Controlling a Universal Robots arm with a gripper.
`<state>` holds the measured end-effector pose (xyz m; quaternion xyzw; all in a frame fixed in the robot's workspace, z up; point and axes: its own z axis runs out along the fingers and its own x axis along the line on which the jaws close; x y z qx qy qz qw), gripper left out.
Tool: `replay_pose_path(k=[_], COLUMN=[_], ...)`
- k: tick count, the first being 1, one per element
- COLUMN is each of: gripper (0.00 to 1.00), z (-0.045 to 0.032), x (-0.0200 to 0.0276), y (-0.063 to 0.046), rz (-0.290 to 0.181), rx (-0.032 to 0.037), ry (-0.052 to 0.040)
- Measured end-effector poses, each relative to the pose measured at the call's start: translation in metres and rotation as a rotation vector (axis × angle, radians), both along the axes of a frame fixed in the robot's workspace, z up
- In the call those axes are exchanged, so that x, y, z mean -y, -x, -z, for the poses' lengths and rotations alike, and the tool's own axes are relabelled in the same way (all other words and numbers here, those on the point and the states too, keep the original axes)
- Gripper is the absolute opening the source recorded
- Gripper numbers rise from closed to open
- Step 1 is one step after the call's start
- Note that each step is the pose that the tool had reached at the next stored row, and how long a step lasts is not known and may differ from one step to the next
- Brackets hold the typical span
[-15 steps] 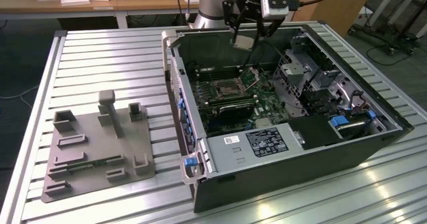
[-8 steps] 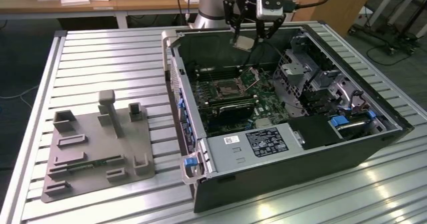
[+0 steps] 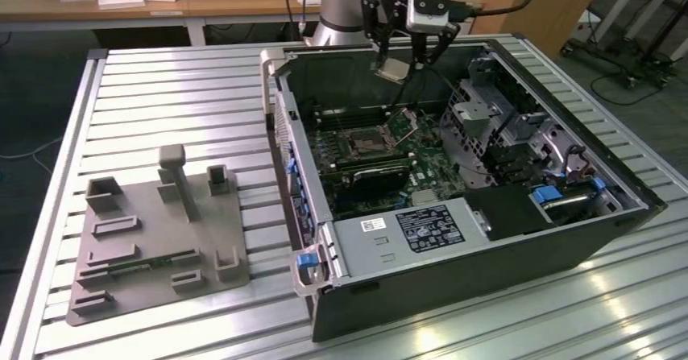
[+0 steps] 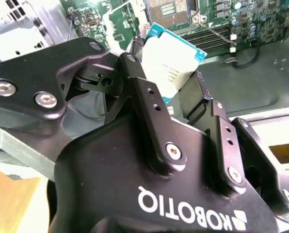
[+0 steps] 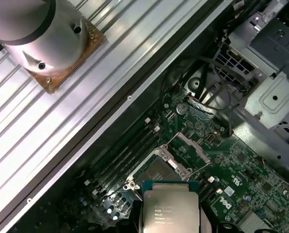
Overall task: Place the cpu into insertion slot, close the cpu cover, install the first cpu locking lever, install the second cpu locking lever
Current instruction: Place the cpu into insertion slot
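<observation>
My gripper (image 3: 395,59) pinches the cpu (image 3: 391,72) between its jaws above the open case (image 3: 484,231), well apart from the bare insertion slot (image 3: 363,144) (cpu cover (image 3: 404,122) standing open), so only the grasp is done yet

The cpu (image 3: 392,71) in pincer (image 3: 395,64) above insertion slot (image 3: 363,144) inside case (image 3: 452,295); jig (image 3: 151,219) at exterior view's left

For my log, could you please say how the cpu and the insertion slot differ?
The cpu is held in the gripper, off the green board; the insertion slot sits in that board. The cpu shows pale metal; the insertion slot is dark and empty. Both are square.
</observation>
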<state>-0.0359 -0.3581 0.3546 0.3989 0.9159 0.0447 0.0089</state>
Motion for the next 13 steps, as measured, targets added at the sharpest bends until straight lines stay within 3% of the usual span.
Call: replay_pose_path(k=[8, 13], gripper=[0.54, 0.54], z=[0.0010, 0.0019], x=[0.0000, 0.0000], y=[0.0009, 0.0009], rz=[0.076, 0.152], rx=[0.0000, 0.0000], ry=[0.0000, -0.0001])
